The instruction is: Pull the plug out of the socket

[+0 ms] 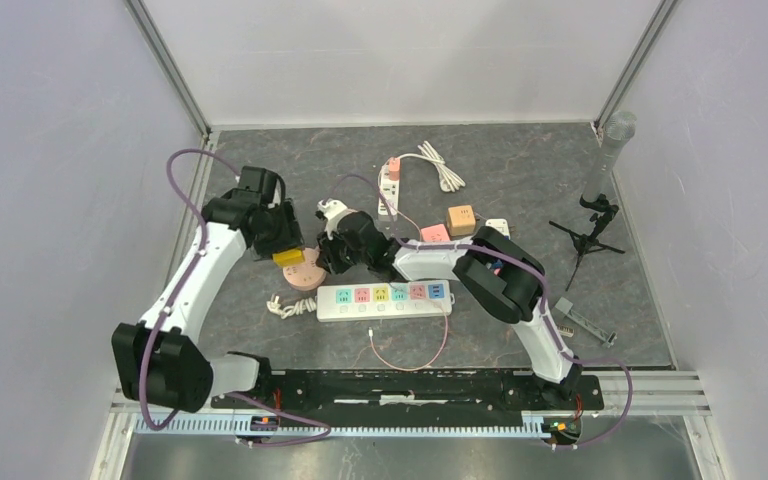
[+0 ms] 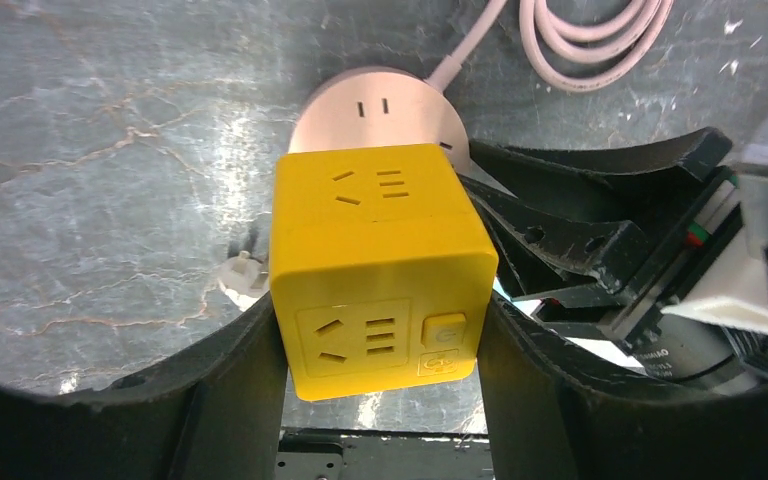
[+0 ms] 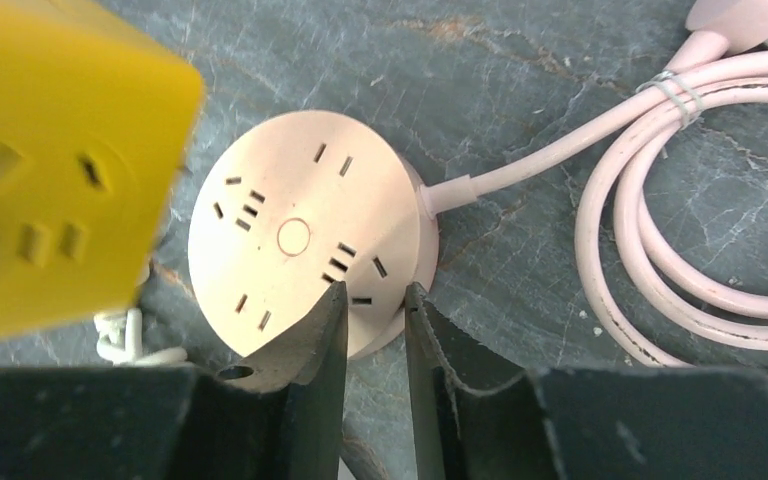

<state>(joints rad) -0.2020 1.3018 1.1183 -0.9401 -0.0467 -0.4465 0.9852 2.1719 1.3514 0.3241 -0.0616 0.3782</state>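
Note:
A yellow cube plug point(image 2: 380, 260) sits between my left gripper's point(image 2: 380, 340) fingers, which are shut on its two sides. It hangs clear above the round pink socket point(image 2: 380, 105) on the table, tilted and apart from it. In the top view the cube point(image 1: 289, 258) is just up and left of the socket point(image 1: 303, 275). My right gripper point(image 3: 375, 295) has its jaws nearly together with nothing between them, tips over the near rim of the socket point(image 3: 300, 230). The cube point(image 3: 50, 170) shows blurred at the upper left there.
The socket's pink cable point(image 3: 660, 250) lies coiled to its right. A white power strip with coloured outlets point(image 1: 385, 299) lies in front. Another strip point(image 1: 390, 190), an orange cube point(image 1: 460, 218), a pink cube point(image 1: 434, 234) and a small tripod point(image 1: 590, 230) stand further back.

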